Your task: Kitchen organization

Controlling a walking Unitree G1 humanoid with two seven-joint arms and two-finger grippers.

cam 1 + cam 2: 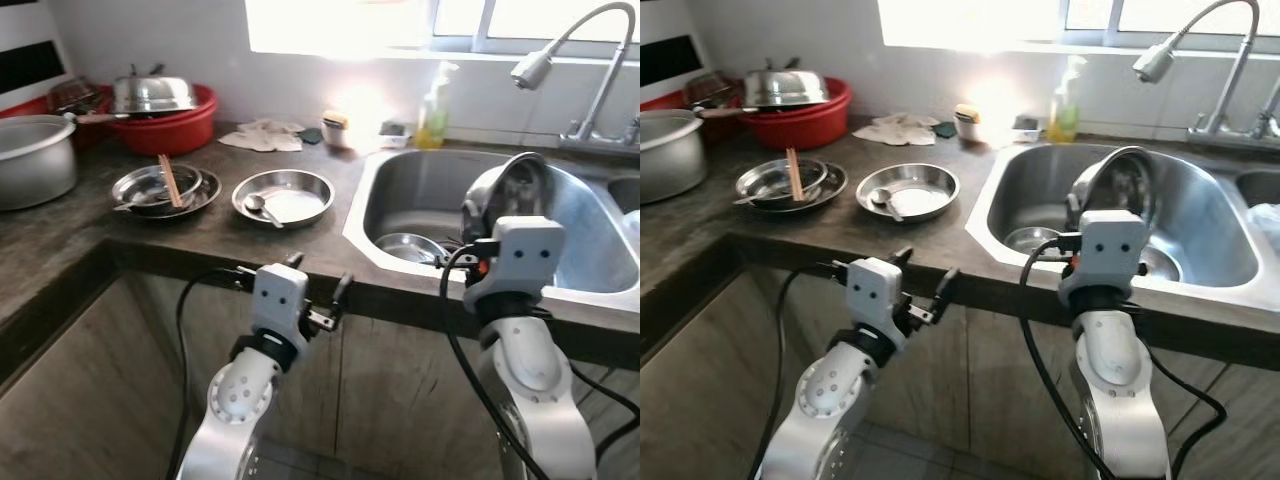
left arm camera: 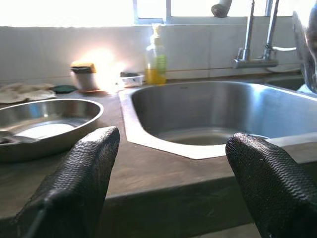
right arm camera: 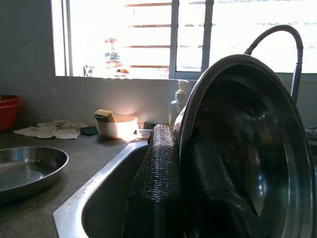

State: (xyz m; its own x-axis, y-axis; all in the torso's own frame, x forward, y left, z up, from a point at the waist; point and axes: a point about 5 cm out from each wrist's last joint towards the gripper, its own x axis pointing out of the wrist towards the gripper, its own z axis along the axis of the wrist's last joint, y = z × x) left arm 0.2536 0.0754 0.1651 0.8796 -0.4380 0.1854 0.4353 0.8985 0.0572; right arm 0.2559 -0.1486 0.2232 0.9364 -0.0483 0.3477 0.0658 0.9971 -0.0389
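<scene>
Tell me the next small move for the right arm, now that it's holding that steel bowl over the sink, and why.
Probably lower it a little. The right gripper is shut on the rim of the steel bowl, holding it tilted on edge above the sink, where a smaller bowl already lies. Easing it down beside that one looks sensible. The left gripper waits open at the counter edge.

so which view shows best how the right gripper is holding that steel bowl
The right wrist view: the right gripper pinches the steel bowl by its rim, one finger each side. In both eye views only one finger shows; the bowl stands tilted on edge over the sink.
</scene>
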